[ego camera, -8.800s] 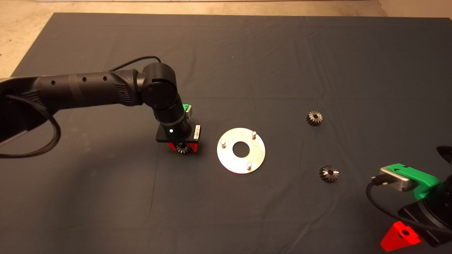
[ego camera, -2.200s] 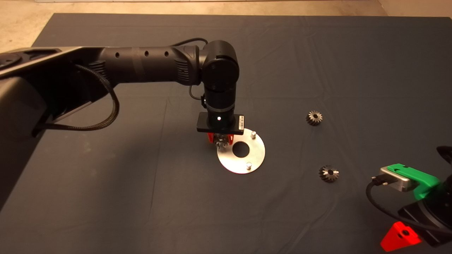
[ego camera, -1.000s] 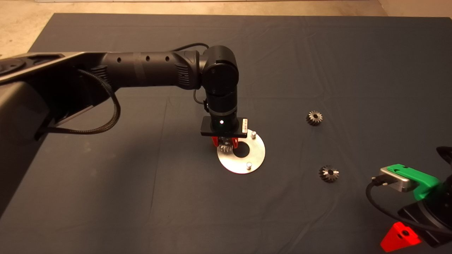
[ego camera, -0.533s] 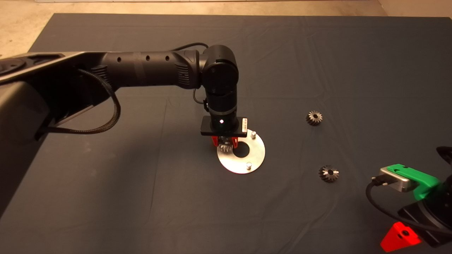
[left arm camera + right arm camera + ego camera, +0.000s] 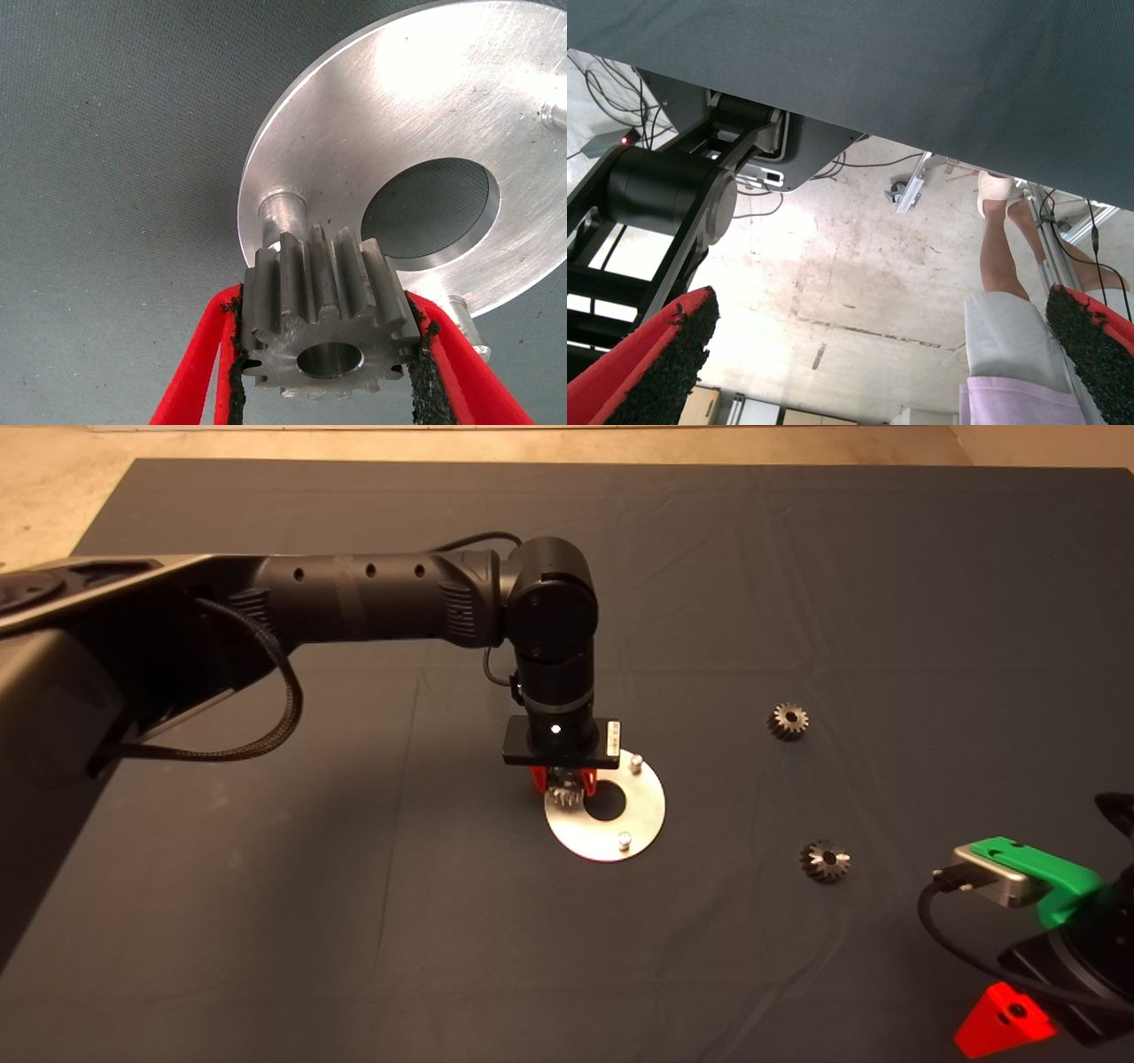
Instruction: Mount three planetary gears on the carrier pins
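Item: left gripper [image 5: 330,372], reaching in over the disc [image 5: 642,819] at mid-bench. Jaws are clamping one planetary gear [image 5: 323,319] by its toothed flanks between the black pads [image 5: 232,372]. The gear is hanging just above the disc, beside the nearest carrier pin [image 5: 282,211]; in the left wrist view its bore is sitting off to one side of that pin, not over it.

Item: right gripper [image 5: 877,372], waiting at the lower right bench edge, jaws spread wide and holding nothing. Its wrist view is showing floor, a stand and a person's leg [image 5: 1005,266].

Risks, judged:
- Bore and pin are not lining up; lowering now would likely be setting the gear face on the pin tip, tilting it in the grip.
- The disc is lying loose on the mat [image 5: 266,912]; a sideways push on a pin could be sliding it.
- Letting go early could be dropping the gear into the disc's central hole [image 5: 606,801] or rolling it off.

Holders and contents:
- Disc: three pins, none carrying a gear; two [image 5: 635,761] [image 5: 625,838] are standing bare in the head view.
- Mat: two more gears [image 5: 788,721] [image 5: 826,861] lying well apart from the disc, on its right.
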### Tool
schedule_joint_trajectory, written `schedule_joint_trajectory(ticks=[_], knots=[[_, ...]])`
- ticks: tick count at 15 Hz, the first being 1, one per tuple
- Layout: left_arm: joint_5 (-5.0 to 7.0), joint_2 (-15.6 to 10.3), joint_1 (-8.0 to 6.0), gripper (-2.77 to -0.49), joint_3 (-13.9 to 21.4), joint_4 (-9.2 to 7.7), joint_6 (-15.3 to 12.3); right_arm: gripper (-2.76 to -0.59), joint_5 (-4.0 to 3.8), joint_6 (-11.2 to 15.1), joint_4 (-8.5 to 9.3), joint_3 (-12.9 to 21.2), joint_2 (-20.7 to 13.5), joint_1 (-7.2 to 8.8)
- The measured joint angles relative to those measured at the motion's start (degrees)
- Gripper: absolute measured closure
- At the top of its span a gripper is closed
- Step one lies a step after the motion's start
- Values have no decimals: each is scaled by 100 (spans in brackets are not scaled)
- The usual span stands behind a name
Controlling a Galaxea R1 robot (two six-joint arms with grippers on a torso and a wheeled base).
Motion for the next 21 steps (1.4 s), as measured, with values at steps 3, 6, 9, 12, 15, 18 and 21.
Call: schedule_joint_trajectory(ticks=[3,6,9,12,15,18,21], knots=[[34,0,0,-94,0,12,0,-275,0,0,0,0,0,0],[40,-20,0,-94,0,12,1,-275,0,0,2,0,0,0],[129,-37,-4,-94,0,17,1,-275,-2,0,0,0,0,-2],[146,-37,-4,-94,0,17,6,-275,0,0,0,0,0,0],[160,-33,-4,-94,0,17,28,-275,0,0,2,0,0,-2],[151,-33,-4,-94,0,17,28,-275,0,0,0,0,0,0],[150,-28,-4,-94,-15,15,43,-275,-2,0,0,0,0,-2]])
